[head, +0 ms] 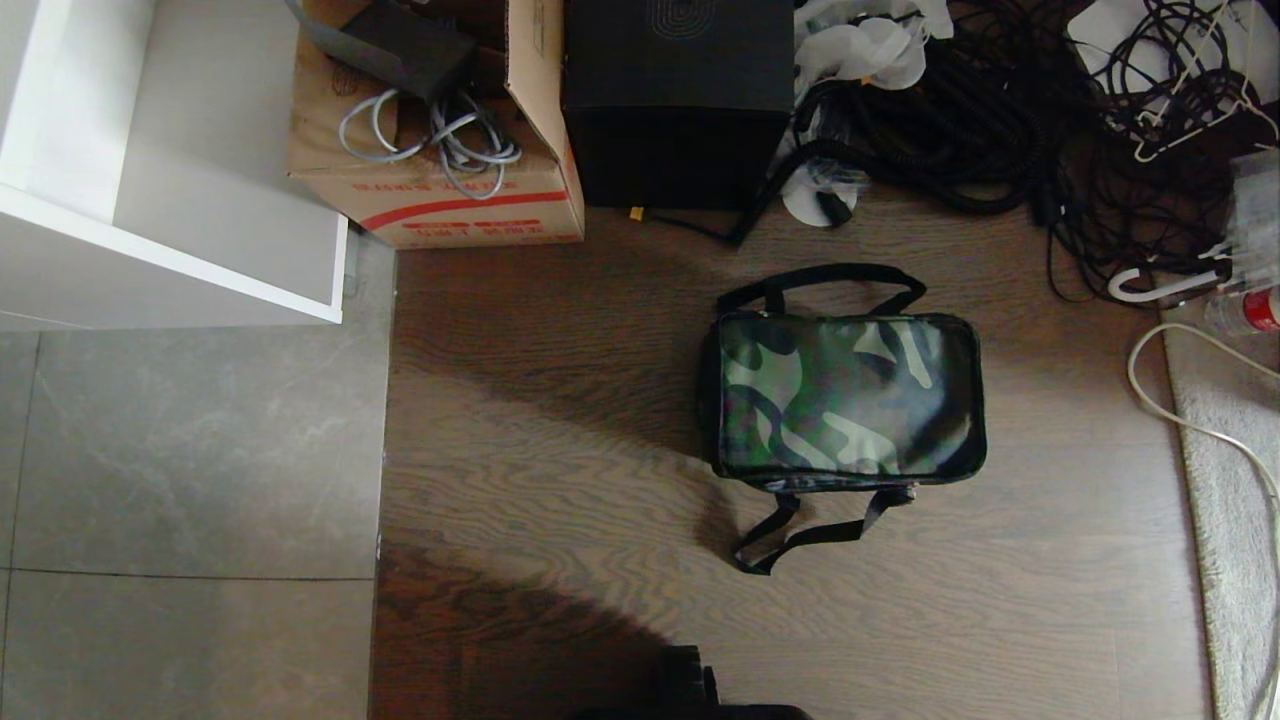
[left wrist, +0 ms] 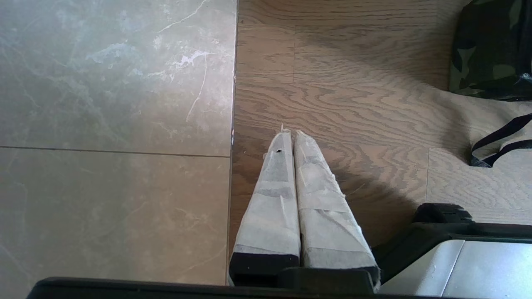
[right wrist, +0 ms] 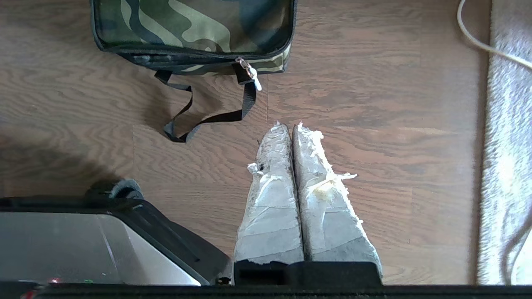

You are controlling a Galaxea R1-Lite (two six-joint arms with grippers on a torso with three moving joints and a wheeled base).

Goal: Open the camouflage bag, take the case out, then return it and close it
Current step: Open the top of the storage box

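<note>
The camouflage bag point(head: 848, 398) lies flat on the wood-grain floor point(head: 560, 470), lid up and zipped all round, right of centre in the head view. One black webbing strap point(head: 818, 283) arcs off its far edge; a second strap loop point(head: 800, 535) trails onto the floor on the near side. In the right wrist view the zipper pull point(right wrist: 250, 74) hangs at the bag's near edge, where that strap is sewn on. The case is not visible. Neither arm shows in the head view. Left pincer point(left wrist: 290, 132): tape-wrapped fingers point(left wrist: 274, 195) pressed together, nothing between them, poised over the floor beside the seam with the grey tile point(left wrist: 112, 124), well apart from the bag. Right pincer point(right wrist: 288, 126): fingers point(right wrist: 272, 195) likewise pressed together, frayed wrap, nothing held, over bare floor near the strap loop but not touching it. Beyond the bag stand a brown cardboard carton point(head: 440, 190) holding grey cable, and a taller black box point(head: 678, 100) just beside it. A heap of black cables point(head: 1000, 120) fills the far right. A grey rug point(head: 1230, 480) edges the floor at right, a white cord point(head: 1180, 420) across it. White shelving point(head: 150, 160) is at far left.
</note>
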